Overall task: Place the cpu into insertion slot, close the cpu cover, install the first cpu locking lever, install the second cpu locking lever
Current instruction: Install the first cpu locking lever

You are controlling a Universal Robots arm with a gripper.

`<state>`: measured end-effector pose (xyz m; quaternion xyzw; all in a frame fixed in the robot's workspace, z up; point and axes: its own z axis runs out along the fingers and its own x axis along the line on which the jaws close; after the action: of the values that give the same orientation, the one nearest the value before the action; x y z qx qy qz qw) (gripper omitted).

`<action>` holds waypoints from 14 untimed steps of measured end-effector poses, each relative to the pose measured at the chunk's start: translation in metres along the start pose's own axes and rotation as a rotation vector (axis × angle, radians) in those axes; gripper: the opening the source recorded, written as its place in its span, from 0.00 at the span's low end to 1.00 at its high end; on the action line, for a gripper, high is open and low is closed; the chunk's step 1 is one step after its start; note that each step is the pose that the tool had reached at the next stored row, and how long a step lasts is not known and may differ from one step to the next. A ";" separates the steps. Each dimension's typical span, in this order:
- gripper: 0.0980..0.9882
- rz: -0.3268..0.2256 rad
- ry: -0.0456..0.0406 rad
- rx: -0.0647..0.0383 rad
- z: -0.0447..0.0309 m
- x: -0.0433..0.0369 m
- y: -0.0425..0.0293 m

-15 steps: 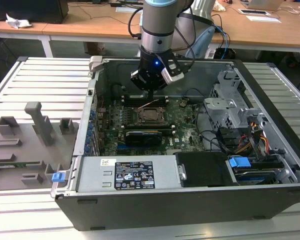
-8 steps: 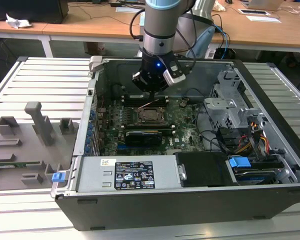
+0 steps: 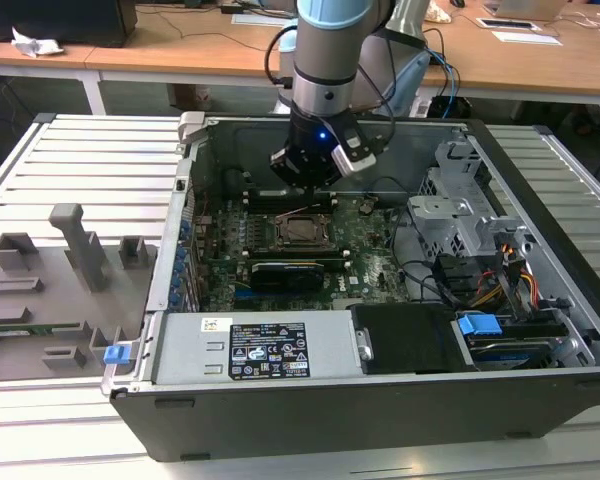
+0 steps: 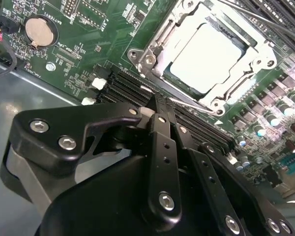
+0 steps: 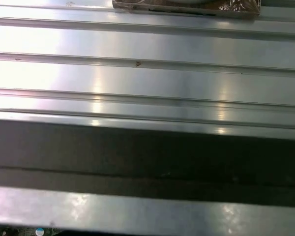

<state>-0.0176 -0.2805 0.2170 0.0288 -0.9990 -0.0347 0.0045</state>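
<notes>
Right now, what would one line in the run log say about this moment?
cpu: seated in insertion slot | cpu cover: closed over it | gripper: jaws shut, empty, beside socket over memory slots

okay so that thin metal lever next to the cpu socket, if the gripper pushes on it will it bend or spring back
Probably springy rather than floppy: the locking lever is a thin bright wire-like rod along the cpu cover. Its smooth metal could slip off the fingers, which look closed together beside it. A hard sideways push might bend it, being so slender.
</notes>
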 end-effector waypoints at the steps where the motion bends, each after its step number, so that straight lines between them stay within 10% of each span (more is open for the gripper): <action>1: 0.01 -0.003 0.0002 0.000 0.0045 -0.0021 -0.0004; 14: 0.01 -0.008 0.0008 0.003 0.0127 -0.0031 -0.0011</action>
<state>-0.0146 -0.2805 0.2042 0.0327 -0.9989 -0.0334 0.0047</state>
